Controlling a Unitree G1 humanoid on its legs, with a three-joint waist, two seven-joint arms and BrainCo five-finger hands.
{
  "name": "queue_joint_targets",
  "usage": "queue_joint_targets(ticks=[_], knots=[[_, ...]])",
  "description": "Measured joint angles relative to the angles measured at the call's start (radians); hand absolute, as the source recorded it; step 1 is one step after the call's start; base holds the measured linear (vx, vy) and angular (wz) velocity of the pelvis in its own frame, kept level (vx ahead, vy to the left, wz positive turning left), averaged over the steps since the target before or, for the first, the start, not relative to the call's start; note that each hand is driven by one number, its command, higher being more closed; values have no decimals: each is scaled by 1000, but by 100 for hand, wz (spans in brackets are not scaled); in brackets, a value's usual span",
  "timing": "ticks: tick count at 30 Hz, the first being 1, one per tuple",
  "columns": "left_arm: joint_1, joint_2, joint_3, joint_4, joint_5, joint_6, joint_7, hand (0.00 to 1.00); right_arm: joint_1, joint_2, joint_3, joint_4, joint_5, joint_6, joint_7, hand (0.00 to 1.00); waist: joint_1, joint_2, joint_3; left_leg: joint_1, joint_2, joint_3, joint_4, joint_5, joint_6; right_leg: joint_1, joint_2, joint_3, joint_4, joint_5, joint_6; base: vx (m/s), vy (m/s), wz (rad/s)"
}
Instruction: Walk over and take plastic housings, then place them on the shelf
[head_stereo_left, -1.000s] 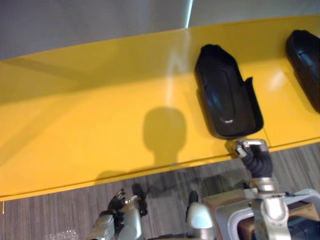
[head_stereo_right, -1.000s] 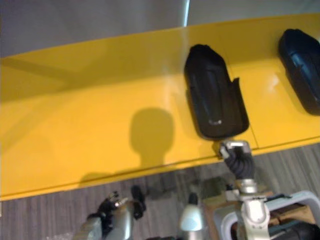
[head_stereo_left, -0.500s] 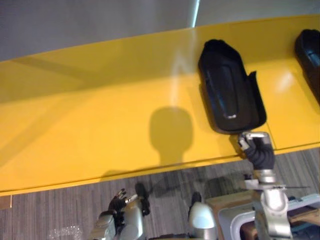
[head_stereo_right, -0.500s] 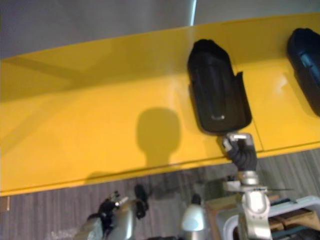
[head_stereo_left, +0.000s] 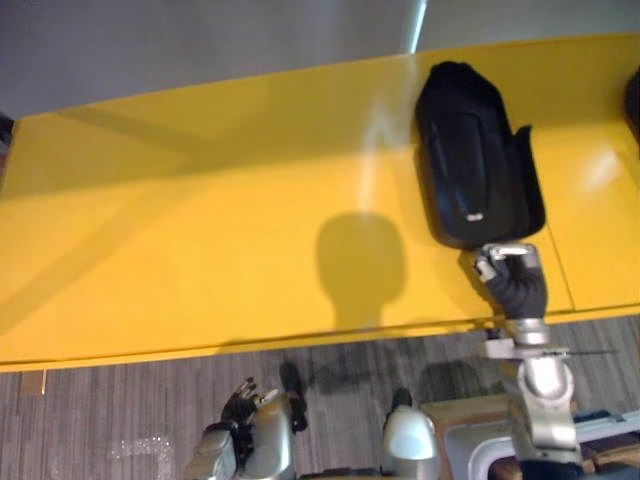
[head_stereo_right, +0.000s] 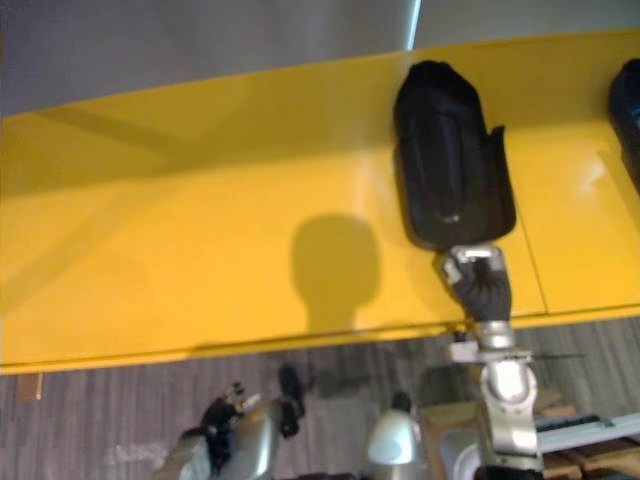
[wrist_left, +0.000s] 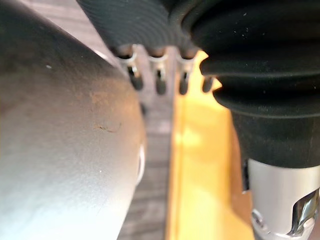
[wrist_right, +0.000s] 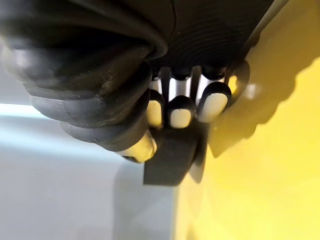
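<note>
1 black plastic housing (head_stereo_left: 475, 155) lay flat on the yellow shelf (head_stereo_left: 200, 230), toward 1 o'clock in the head view. The right hand (head_stereo_left: 512, 280) met its 6 o'clock end, fingers (wrist_right: 180, 107) curled shut into a fist, pushing against that dark edge from outside, not gripping it. A 2nd housing (head_stereo_right: 628, 110) showed at 2 o'clock, well apart. The left hand (head_stereo_left: 240, 405) hung at 7 o'clock over the floor (head_stereo_left: 120, 410), fingers loosely straight, holding nothing.

Right of the plastic housing (head_stereo_right: 450, 160) on the shelf (head_stereo_right: 200, 200), a second housing (head_stereo_right: 631, 115) is cut off by the frame's edge.
</note>
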Motion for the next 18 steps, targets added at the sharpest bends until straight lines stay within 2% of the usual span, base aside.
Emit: queue_joint_targets(ticks=[2, 6, 8, 9, 11, 12, 13, 15, 18], knots=[[8, -3, 11, -4, 0, 2, -1, 0, 10, 0, 0, -4, 10, 0, 27, 100, 0, 0, 0, 15, -3, 0, -16, 5, 0, 15, 0, -3, -11, 1, 1, 0, 0, 0], [27, -4, 27, -23, 9, 6, -2, 0, 98, 14, 4, -119, 122, 1, 162, 100, 0, -5, -3, 49, -9, 4, -61, 19, -7, 45, 5, -7, -47, 9, 9, 27, -10, -1], [38, -3, 29, -27, 12, 14, -2, 0, 121, 21, 9, -176, 175, 0, 212, 100, -2, -17, -23, 63, -10, 12, -93, 30, -11, 49, 8, -6, -67, 18, 10, 65, -19, -8], [46, -2, 35, -26, 31, 32, -2, 0, 119, 24, 11, -214, 222, -2, 241, 100, -5, -31, -53, 83, -8, 20, -132, 44, -15, 57, 18, -5, -93, 37, 10, 65, -16, -11], [54, 0, 35, -19, 38, 39, -2, 0, 96, 26, 9, -243, 272, -12, 260, 100, -5, -49, -80, 131, -4, 29, -184, 59, -20, 95, 33, -4, -136, 69, 12, 104, -7, -15], [55, 3, 35, 0, 37, 45, -2, 0, 77, 26, 7, -254, 289, -24, 260, 100, -3, -61, -115, 151, -3, 32, -213, 67, -23, 108, 40, -4, -158, 84, 14, 110, 2, -10], [56, 4, 34, 10, 37, 46, -2, 0, 65, 26, 5, -259, 299, -30, 260, 0, -3, -66, -132, 161, -4, 33, -228, 73, -24, 115, 43, -5, -168, 92, 13, 88, 15, -8], [64, 4, 33, 18, 37, 55, -1, 0, 14, 26, -11, -267, 315, -38, 250, 0, -1, -75, -177, 187, -2, 46, -273, 88, -23, 120, 51, -4, -182, 115, 12, 78, 28, -11], [61, 4, 33, 27, 35, 76, 0, 0, -83, 25, -57, -271, 312, -42, 191, 0, 6, -87, -204, 222, 3, 57, -273, 88, -23, 158, 54, -5, -197, 154, 8, 50, 39, -5]])
